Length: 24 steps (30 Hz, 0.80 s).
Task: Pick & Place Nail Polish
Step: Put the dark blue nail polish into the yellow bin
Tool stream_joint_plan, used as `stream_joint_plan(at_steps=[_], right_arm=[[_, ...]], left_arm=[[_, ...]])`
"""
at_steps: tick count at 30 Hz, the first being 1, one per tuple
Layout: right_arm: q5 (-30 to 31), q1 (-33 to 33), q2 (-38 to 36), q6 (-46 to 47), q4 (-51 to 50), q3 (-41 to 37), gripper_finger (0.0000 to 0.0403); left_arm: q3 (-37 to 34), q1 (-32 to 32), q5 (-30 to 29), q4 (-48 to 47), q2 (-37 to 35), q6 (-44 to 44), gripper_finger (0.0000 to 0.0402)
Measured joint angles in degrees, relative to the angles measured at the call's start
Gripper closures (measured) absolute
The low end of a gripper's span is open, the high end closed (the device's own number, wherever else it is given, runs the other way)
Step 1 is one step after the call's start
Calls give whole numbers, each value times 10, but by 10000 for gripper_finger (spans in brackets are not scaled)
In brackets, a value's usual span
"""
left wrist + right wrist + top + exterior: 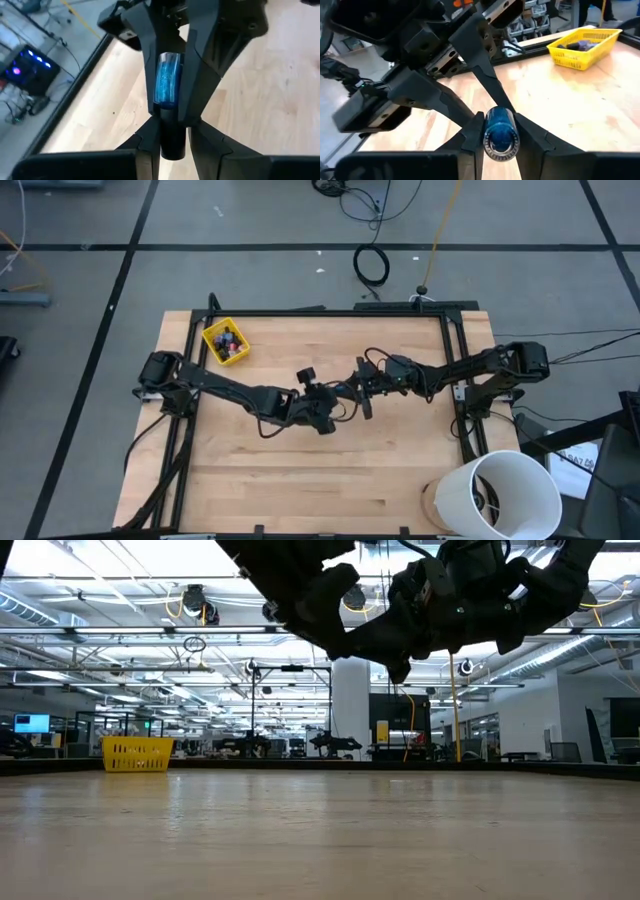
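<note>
My two grippers meet at the centre of the high view, above the bare wood of the table (300, 470). Between them is one blue nail polish bottle (168, 85), glittery, with a dark cap (169, 142).

In the left wrist view my left gripper (169, 127) is at the bottom centre of the frame, its fingers narrowed onto the dark cap end. My right gripper (172, 65) comes in from the top of that frame, its fingers pressed against both sides of the blue glass body.

In the right wrist view the same bottle sits low in the centre, its round blue end facing the camera, my right fingers (470, 137) tight on either side. My left gripper's dark body fills the upper left of that frame.

The yellow bin (226, 342) stands in the upper left of the table in the high view, well apart from both grippers, with other small bottles (228, 340) lying inside it.

In the low view both grippers hang at the top of the frame, clear of the tabletop.
</note>
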Motion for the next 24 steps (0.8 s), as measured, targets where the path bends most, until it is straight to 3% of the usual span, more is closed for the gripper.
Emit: stream_joint_plan(at_steps=[5,14,20,24], right_arm=[[13,-6,0,-1,-9,0,334],[18,-8,0,-16,-13,1,334],[5,-8,-8,-23,-15,1,334],[32,-13,-16,-28,-2,4,334]], left_arm=[[1,12,17,-53,0,-68,316],[1,14,24,-61,0,-57,316],[0,16,99,-37,0,-70,315],[-1,17,170,-13,3,-72,316]])
